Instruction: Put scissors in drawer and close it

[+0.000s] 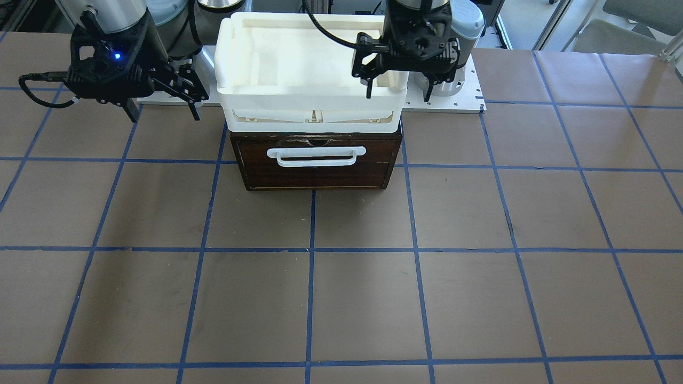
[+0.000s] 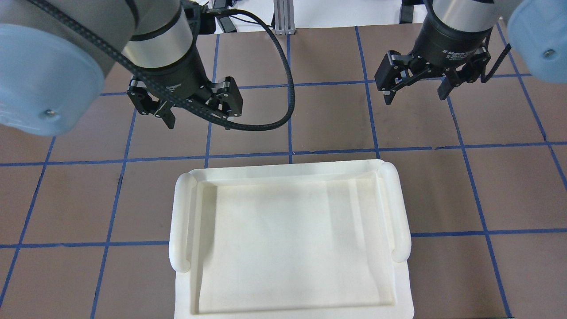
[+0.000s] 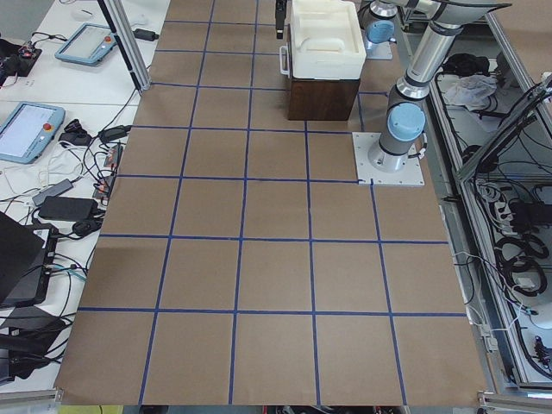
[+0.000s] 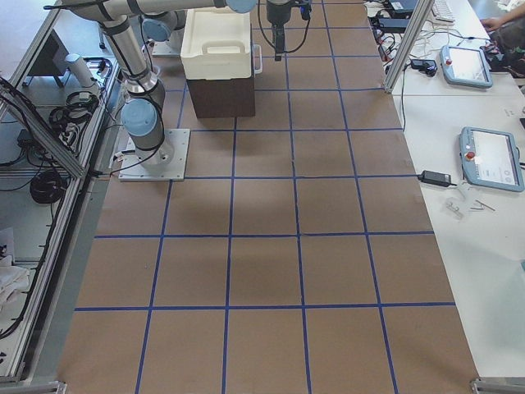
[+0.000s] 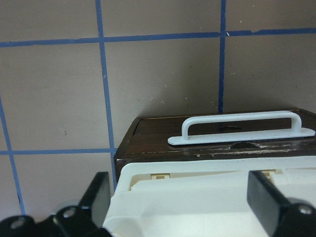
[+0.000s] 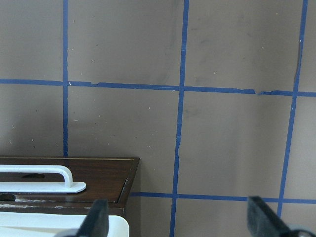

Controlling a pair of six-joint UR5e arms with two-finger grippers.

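Note:
The drawer (image 1: 320, 176) has a dark brown front and a white bar handle (image 1: 317, 156). It stands shut under a white plastic tray, and its inside is hidden. The scissors show in no view. My left gripper (image 1: 397, 92) is open and empty and hangs over the tray's edge; it also shows in the overhead view (image 2: 199, 123). The left wrist view shows the drawer front (image 5: 148, 140) below its fingers (image 5: 96, 197). My right gripper (image 1: 164, 112) is open and empty, off to the drawer's side, and also shows in the overhead view (image 2: 415, 95). The right wrist view shows the drawer's corner (image 6: 108, 177).
An empty white plastic tray (image 1: 309, 101) sits on top of the drawer unit and covers it in the overhead view (image 2: 181, 221). Brown table paper with blue grid tape (image 1: 312, 250) lies all around. Tablets and cables lie on side benches (image 3: 34, 129).

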